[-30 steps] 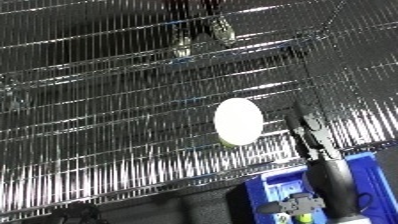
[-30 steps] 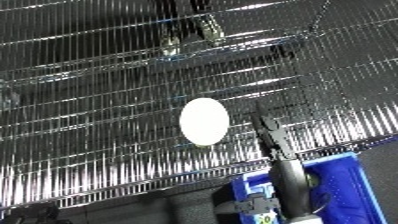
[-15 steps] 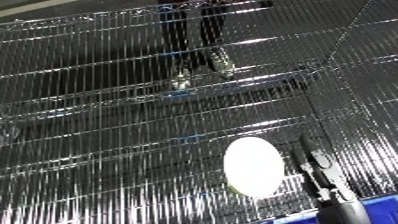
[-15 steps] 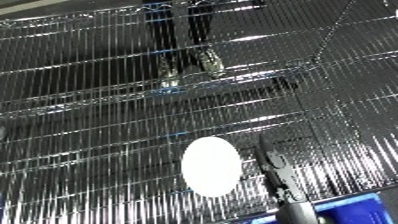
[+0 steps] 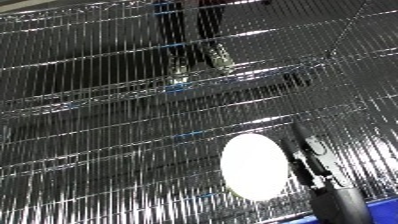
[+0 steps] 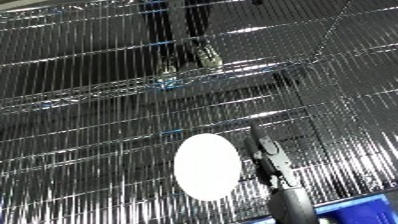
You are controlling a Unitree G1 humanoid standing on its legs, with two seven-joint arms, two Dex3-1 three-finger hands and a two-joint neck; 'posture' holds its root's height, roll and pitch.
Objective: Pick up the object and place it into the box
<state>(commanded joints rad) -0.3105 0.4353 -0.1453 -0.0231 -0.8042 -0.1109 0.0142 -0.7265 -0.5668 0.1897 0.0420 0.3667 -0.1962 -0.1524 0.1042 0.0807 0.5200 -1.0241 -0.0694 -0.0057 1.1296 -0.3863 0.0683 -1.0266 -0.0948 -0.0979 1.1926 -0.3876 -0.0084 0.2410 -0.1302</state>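
The white egg-shaped object [image 5: 255, 166] looks smooth, light, perhaps slippery; right hand [image 5: 308, 156], fingers straight, beside it; grip across its middle.

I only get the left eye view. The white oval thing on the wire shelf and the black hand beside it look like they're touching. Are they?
Observer: Seemingly not. In the right eye view a thin strip of wire shelf shows between the white oval object and the right hand.
Operator: And the bin? I see only a blue sliver at the bottom.
Observer: The right eye view shows more: a corner of the blue bin at the lower right, lower than the straight fingers.
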